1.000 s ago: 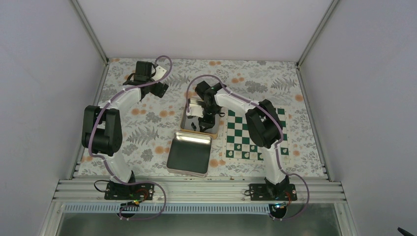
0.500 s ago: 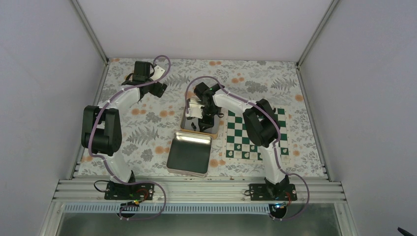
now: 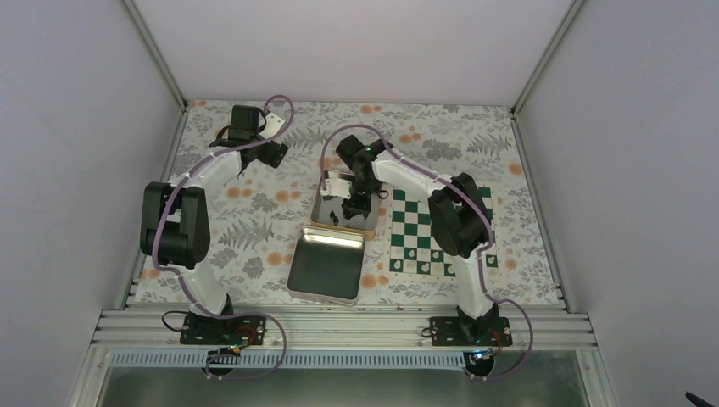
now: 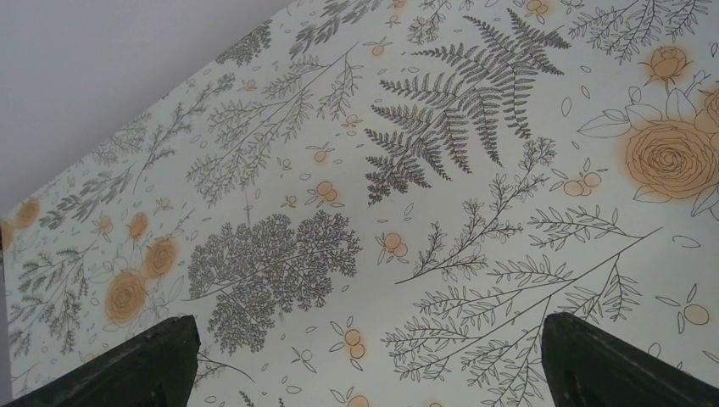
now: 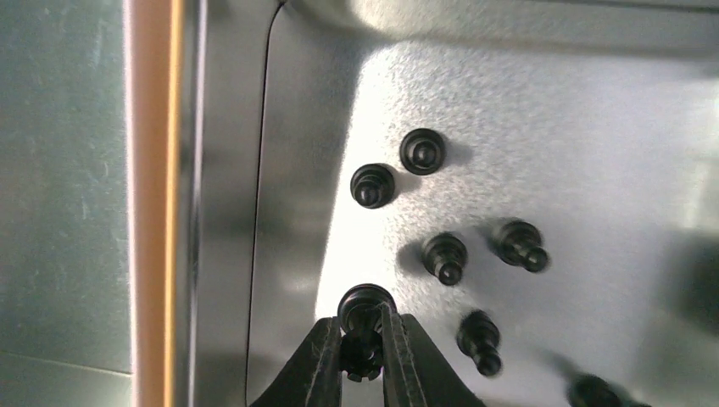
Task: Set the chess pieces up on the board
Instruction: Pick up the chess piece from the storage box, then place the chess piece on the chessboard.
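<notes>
Right gripper [image 5: 363,341]: narrow, its tips pinching one tiny black chess figure [image 5: 365,310] inside the shiny rectangular metal tin [image 5: 284,178].
Left gripper [image 4: 373,365]: spread wide, holding nothing, over the floral tablecloth [image 4: 424,170].
Destination: flat green-and-white chessboard [image 3: 415,230], just beside the tin.
Risk, grip: the hold sits at the very fingertips, so the figure may pivot or slip during the lift.
Risk, clearance: the tin wall is close, and a sideways exit could knock the figure free.
Risk, neighbours: loose black figures [image 5: 444,257] lie near and could be scattered.
</notes>
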Robot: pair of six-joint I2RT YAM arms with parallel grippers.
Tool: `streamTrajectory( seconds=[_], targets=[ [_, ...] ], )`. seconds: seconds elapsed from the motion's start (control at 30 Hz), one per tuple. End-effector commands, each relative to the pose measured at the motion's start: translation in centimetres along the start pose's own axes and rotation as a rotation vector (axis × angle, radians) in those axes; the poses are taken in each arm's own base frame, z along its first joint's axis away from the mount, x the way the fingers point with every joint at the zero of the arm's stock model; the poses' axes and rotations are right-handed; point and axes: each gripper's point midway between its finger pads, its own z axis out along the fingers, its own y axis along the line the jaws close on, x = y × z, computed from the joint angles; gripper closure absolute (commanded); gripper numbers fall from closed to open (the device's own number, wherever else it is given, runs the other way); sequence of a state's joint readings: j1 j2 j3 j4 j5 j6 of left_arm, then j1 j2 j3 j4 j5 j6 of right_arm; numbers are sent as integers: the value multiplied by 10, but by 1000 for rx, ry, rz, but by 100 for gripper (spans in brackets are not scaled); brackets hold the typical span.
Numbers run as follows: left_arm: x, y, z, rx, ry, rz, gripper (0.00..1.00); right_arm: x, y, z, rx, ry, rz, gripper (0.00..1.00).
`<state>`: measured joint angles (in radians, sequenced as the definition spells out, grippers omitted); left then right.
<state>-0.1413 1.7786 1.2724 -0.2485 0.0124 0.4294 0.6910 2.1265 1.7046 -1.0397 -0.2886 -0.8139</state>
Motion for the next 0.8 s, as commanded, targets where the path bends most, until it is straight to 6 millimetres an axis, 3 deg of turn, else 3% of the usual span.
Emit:
streamTrajectory(
  seconds=[0.0, 0.17, 0.3, 0.5, 0.67, 0.77],
  targets=[
    [-13, 5, -10, -4, -40, -19, 0, -12, -10, -49, 117, -62, 3, 88],
    [-20, 7, -16, -9, -54, -21, 0, 4, -32, -92, 234, -89, 69, 88],
    [-23, 8, -20, -11, -65, -23, 0, 46, -61, -126, 342, -83, 182, 87],
    [-29, 8, -27, -7, -85, -23, 0, 146, -102, -169, 464, -79, 404, 87],
    [-32, 7, -31, -2, -98, -24, 0, 235, -119, -180, 490, -74, 589, 88],
    [-34, 6, -34, 3, -108, -24, 0, 277, -121, -182, 500, -78, 668, 88]
  ],
)
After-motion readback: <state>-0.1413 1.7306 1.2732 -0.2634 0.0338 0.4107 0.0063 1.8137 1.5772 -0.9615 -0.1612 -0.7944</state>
